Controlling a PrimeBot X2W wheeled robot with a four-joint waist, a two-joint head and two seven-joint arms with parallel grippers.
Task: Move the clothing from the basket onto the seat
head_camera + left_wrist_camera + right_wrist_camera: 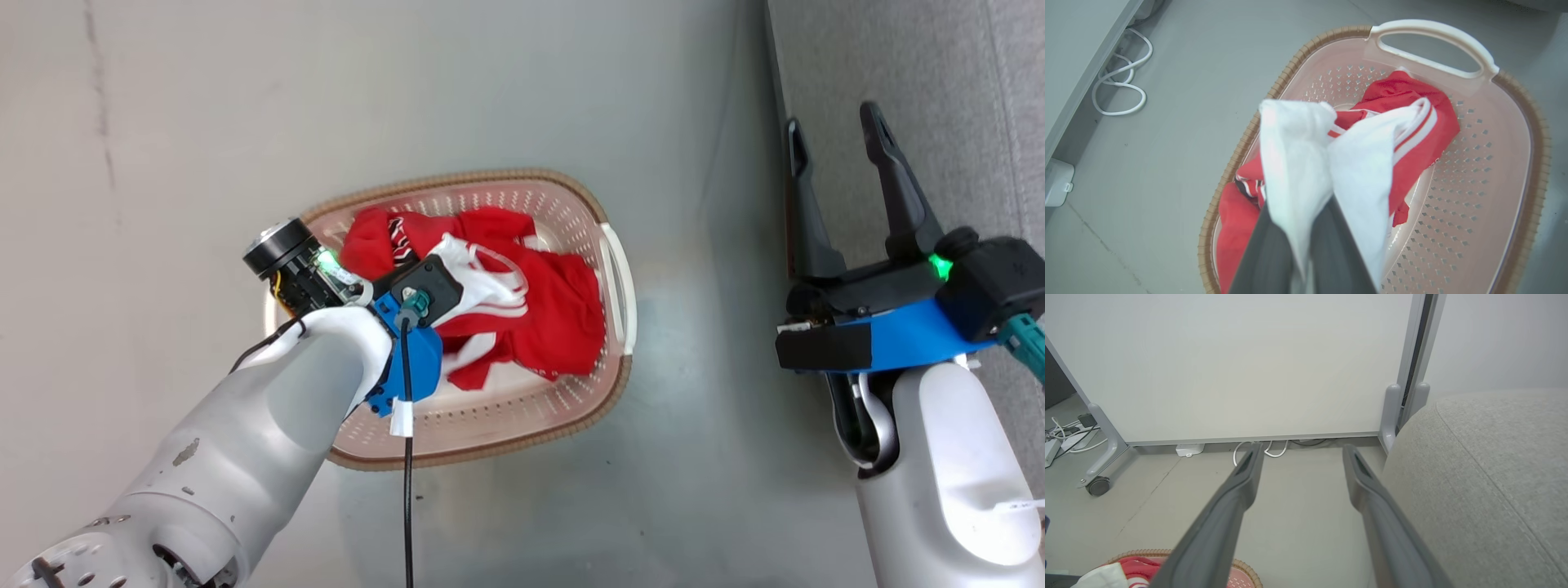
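left gripper (1305,222): clenched on the clothing; a white panel is pinched between both dark fingers and the cloth bunches up over the tips, hiding them
left arm: reaches in over the near-left side of the basket in the head view, wrist above the heap
clothing (559,314): inside the basket; a red heap with white panels and striped trim; the white part is drawn up at the left gripper, the rest is slack on the basket bottom, one red end reaching close to the handle in the left wrist view
basket (491,175): on the floor; oval, perforated, brown woven-look rim, white side handle facing the seat; near the seat but apart from it
right gripper (833,121): released, fingers spread wide with only air between them; held up beside the seat's edge, well apart from the basket
seat (967,90): grey fabric with a seam line and rounded corner; right side of the head view, just beside the right gripper
floor (571,82): grey and smooth; white cable (1122,83) looped near a wall edge in the left wrist view
background: white panel (1249,363) on a castered foot (1097,486), beyond the right gripper
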